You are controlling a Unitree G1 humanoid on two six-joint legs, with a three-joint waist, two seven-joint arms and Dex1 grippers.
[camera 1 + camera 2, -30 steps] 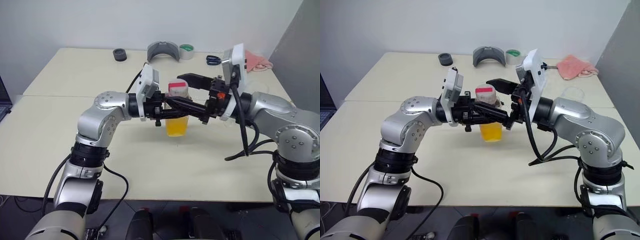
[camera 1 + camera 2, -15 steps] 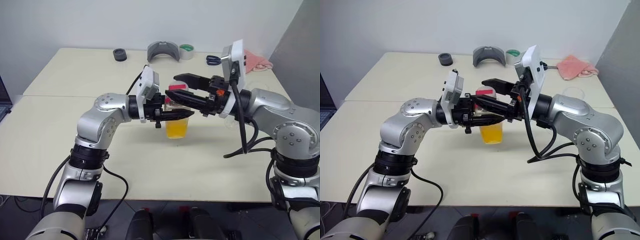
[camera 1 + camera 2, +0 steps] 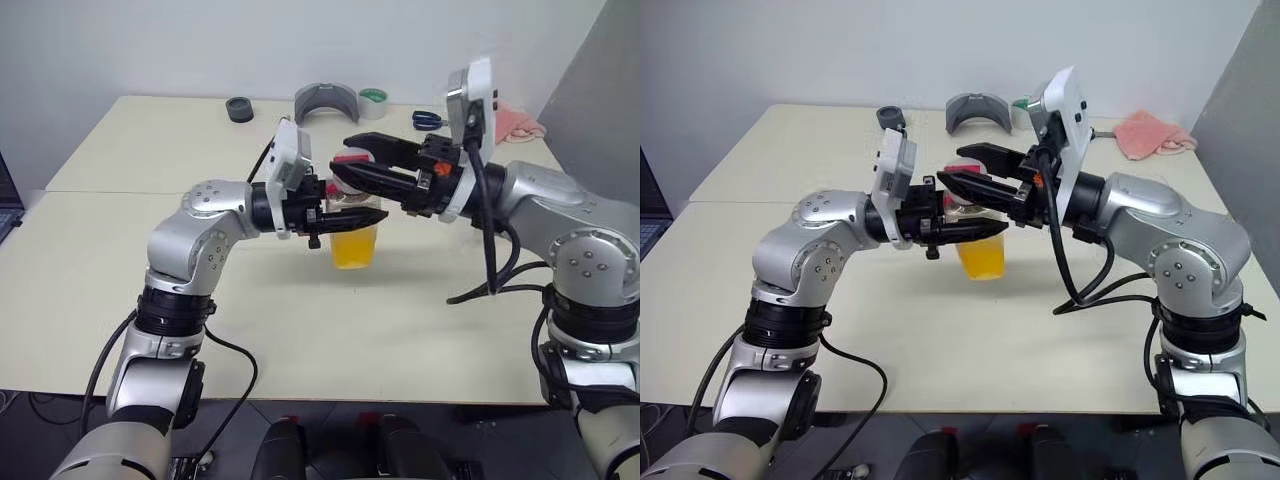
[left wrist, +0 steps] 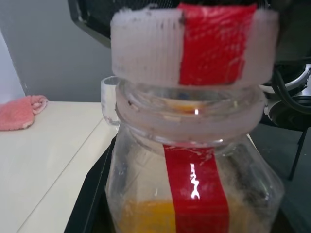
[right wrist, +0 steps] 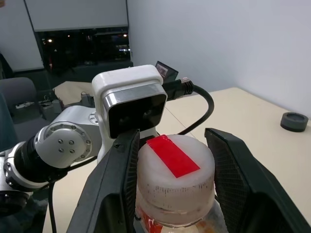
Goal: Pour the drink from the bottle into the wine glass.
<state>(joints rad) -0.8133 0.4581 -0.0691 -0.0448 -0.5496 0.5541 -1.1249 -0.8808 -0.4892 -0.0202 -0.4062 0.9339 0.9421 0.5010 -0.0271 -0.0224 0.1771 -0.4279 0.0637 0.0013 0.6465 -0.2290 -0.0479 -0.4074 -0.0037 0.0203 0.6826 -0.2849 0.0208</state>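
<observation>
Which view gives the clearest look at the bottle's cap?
The right wrist view: the cap sits close up between the right pincer's two fingers, its top and red strip plain. The left wrist view shows its ribbed side on the bottle, still seated on the neck. In the eye views it is a small red patch.

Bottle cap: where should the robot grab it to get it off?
By the cap's round ribbed side wall, one finger on each side, coming in level from the robot's right. The bottle stands upright and the left gripper clamps it just below the cap, leaving the cap free. The right gripper grips it that way.
</observation>
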